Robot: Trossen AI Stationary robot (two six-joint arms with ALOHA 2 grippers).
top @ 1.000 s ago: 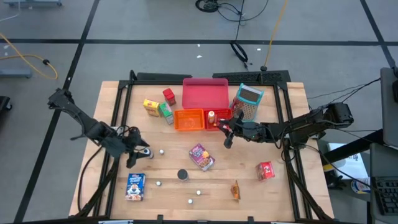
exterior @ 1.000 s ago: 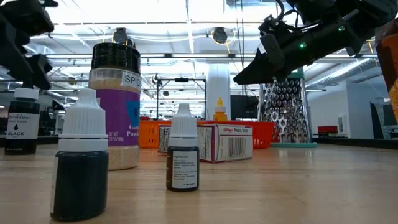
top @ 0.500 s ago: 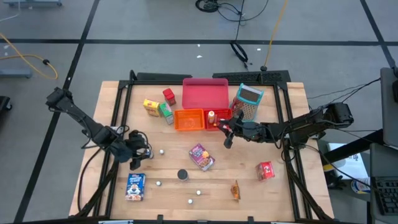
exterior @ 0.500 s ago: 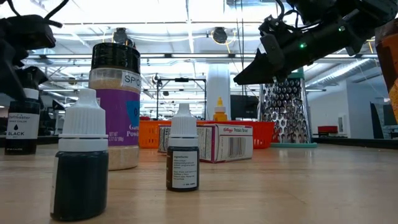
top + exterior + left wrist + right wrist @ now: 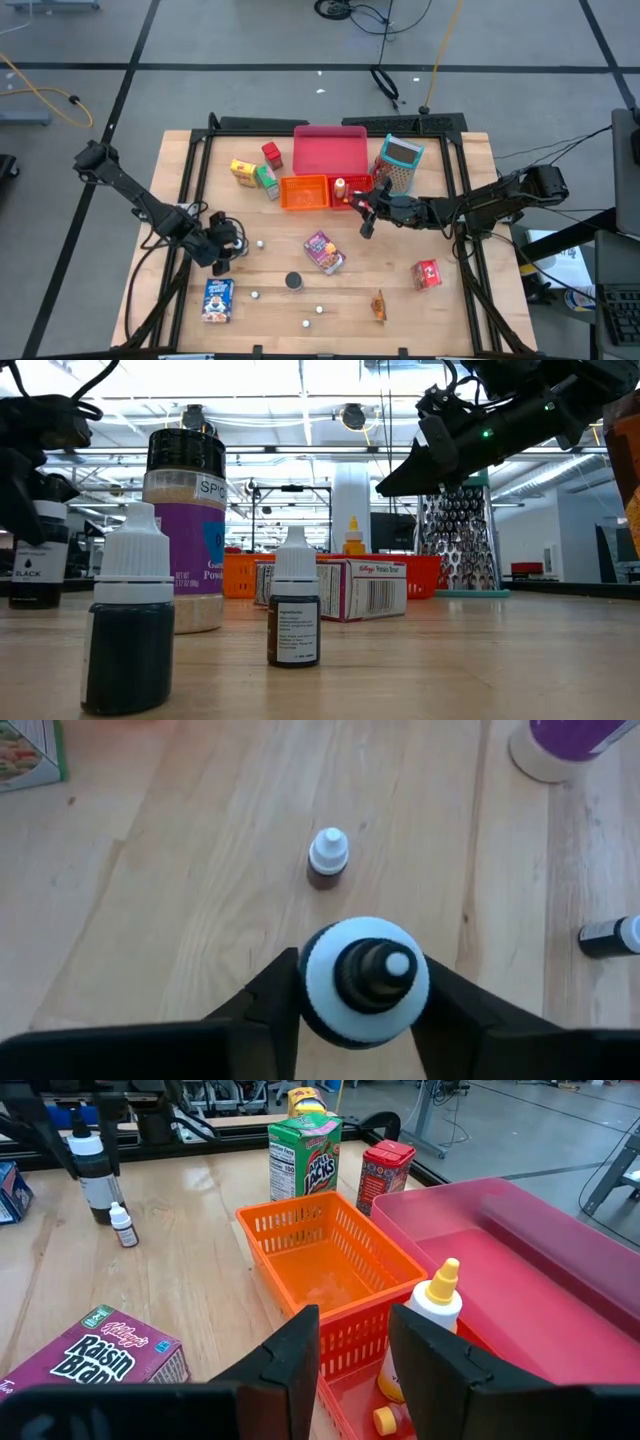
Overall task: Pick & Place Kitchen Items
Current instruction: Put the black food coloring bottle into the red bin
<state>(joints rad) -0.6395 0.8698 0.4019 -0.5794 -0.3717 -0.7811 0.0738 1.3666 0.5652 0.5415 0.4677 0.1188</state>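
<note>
With its fingers flanking the white-capped black bottle (image 5: 366, 982) near the counter's left edge, the left gripper (image 5: 222, 246) looks closed on it, though firm contact can't be confirmed. I'd lift straight up, keeping the bottle upright and clear of the tiny bottle (image 5: 328, 858) nearby. The right gripper (image 5: 352, 1352) hangs partly open and empty at the front edge of the small red basket. The bottle's base is hidden.
</note>
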